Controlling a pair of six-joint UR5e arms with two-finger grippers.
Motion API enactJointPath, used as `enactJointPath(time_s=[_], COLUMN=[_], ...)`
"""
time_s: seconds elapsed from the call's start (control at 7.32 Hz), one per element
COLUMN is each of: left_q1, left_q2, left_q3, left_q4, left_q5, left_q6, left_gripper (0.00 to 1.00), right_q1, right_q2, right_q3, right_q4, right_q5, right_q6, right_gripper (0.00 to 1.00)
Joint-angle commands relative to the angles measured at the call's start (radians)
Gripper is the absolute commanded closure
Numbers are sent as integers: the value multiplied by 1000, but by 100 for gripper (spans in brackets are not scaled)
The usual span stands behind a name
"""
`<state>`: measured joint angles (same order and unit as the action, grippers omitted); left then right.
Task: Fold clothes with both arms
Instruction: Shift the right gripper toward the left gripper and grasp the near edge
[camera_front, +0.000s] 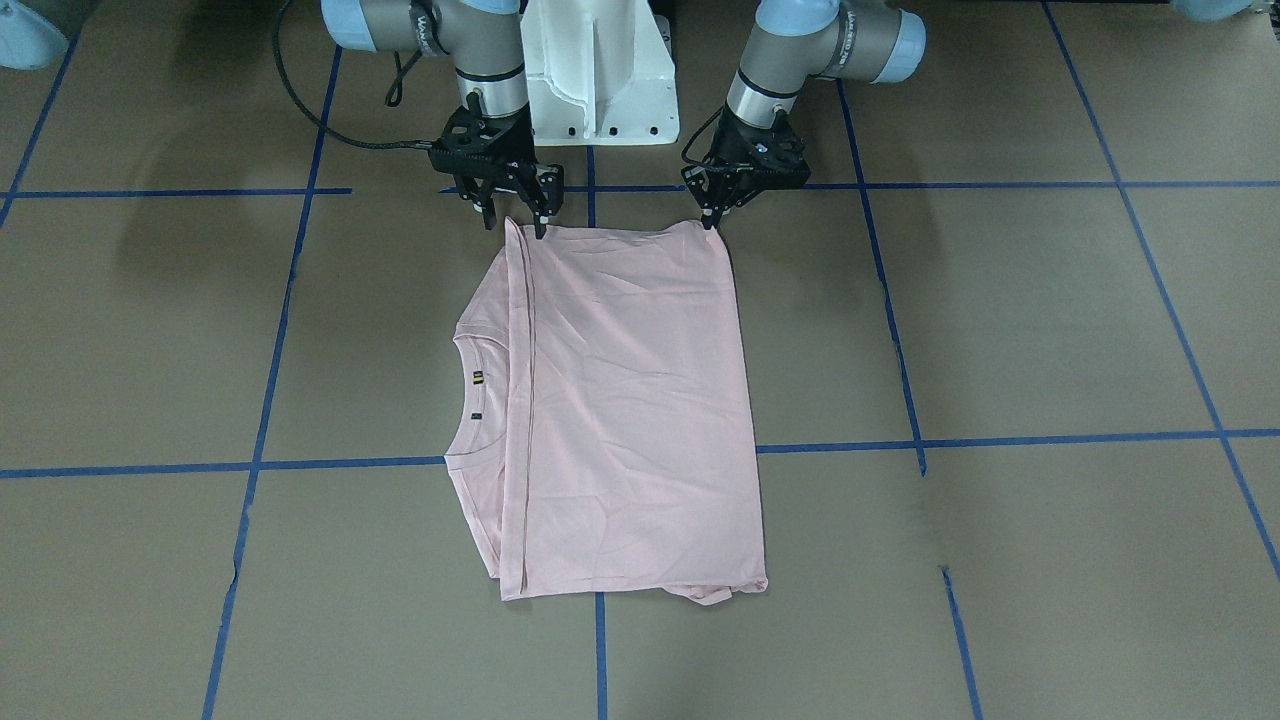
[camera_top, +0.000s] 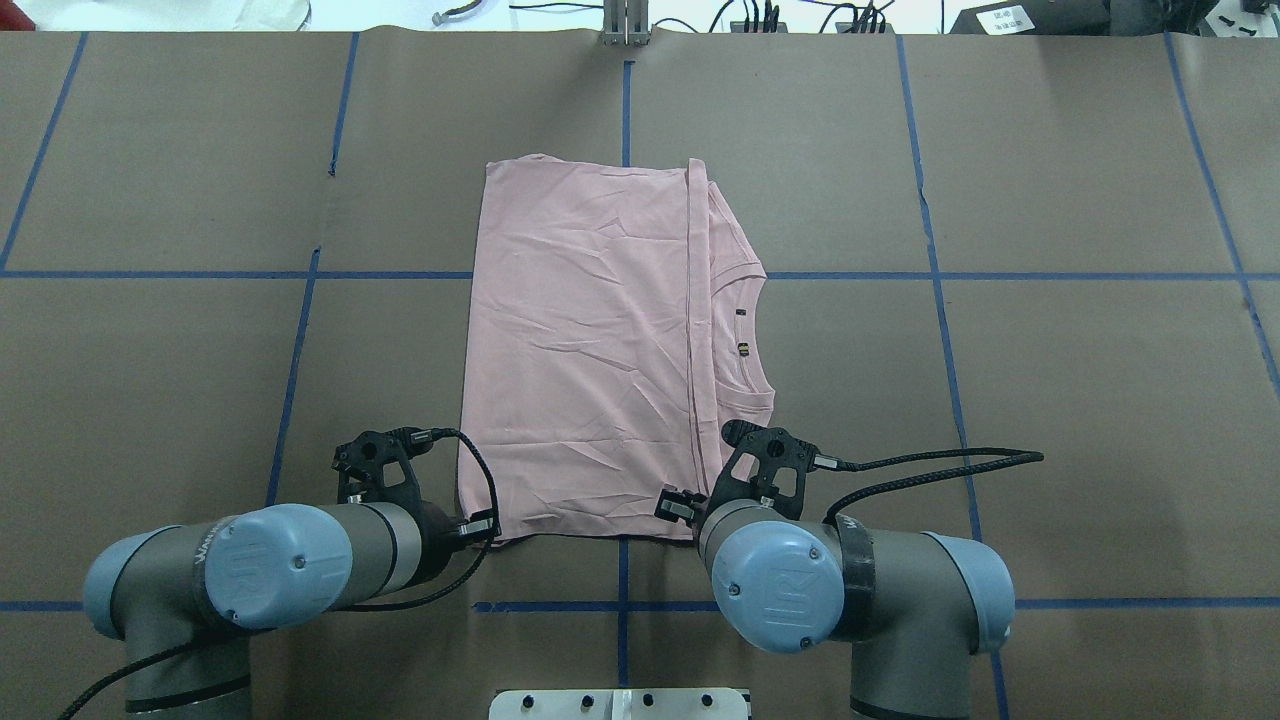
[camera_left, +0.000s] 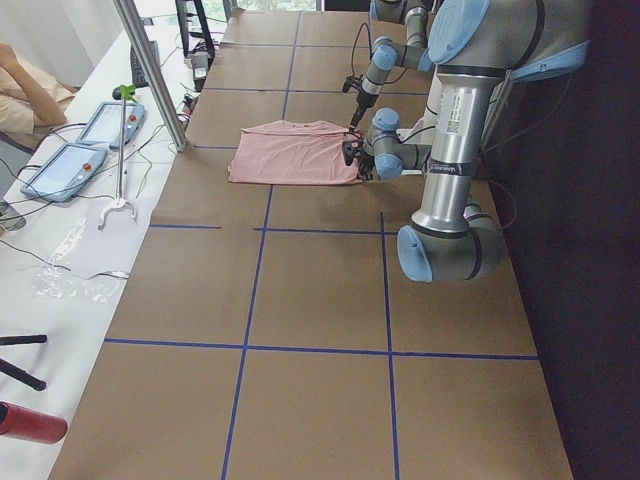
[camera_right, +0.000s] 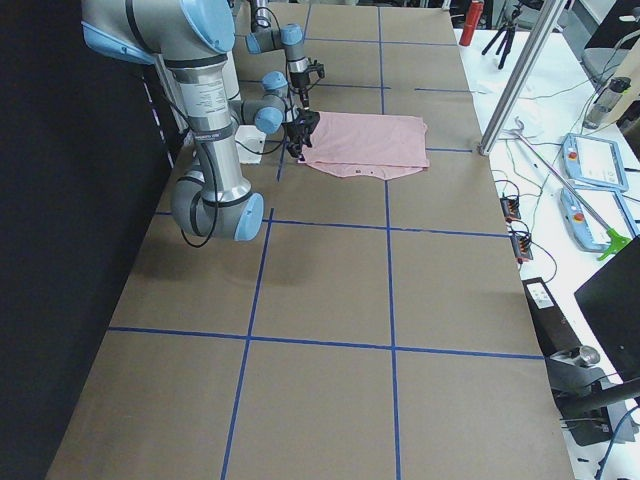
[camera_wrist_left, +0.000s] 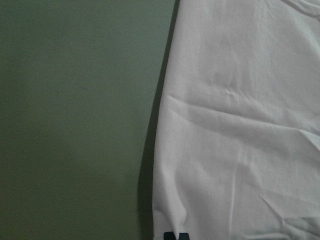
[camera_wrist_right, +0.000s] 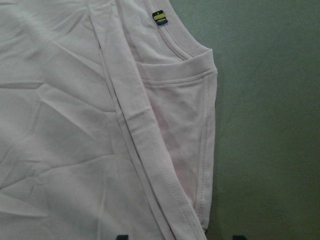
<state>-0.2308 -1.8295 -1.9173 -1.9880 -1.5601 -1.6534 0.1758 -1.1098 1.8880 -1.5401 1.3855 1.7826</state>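
The light pink T-shirt (camera_front: 630, 400) lies folded flat on the brown table, its collar (camera_front: 462, 340) and small label on the robot's right side; the print is hidden. It also shows in the overhead view (camera_top: 590, 340). My left gripper (camera_front: 714, 218) is at the shirt's near corner on the robot's left. In the left wrist view (camera_wrist_left: 175, 236) its fingertips sit together on the cloth edge. My right gripper (camera_front: 515, 218) is open, its fingers straddling the other near corner by the folded hem. In the right wrist view (camera_wrist_right: 178, 236) the tips stand wide apart over the cloth (camera_wrist_right: 60, 125).
The white pedestal base (camera_front: 600, 80) stands right behind the grippers. Blue tape lines (camera_front: 1000, 440) cross the table. Black cables (camera_top: 930, 465) trail from both wrists. Beyond the far edge stand a metal post (camera_left: 150, 75) and teach pendants (camera_left: 60, 170).
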Motion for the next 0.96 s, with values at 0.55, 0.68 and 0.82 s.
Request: enactJointPath(time_s=[0.55,0.68,0.82], left_q1=[1,1,1], left_q2=[-1,-1,-1], left_q3=[0,0,0], left_q4=[0,0,0], left_q5=[0,0,0], left_q6=[0,0,0], left_gripper=[100,100,100], right_q1=[-5,-5,-7], right_q2=[56,64,65], right_q3=[-58,-58,-67], right_q4=[-51,-51,-49], right_q5=[0,0,0], right_q6=[3,3,4], right_gripper=[32,32,32])
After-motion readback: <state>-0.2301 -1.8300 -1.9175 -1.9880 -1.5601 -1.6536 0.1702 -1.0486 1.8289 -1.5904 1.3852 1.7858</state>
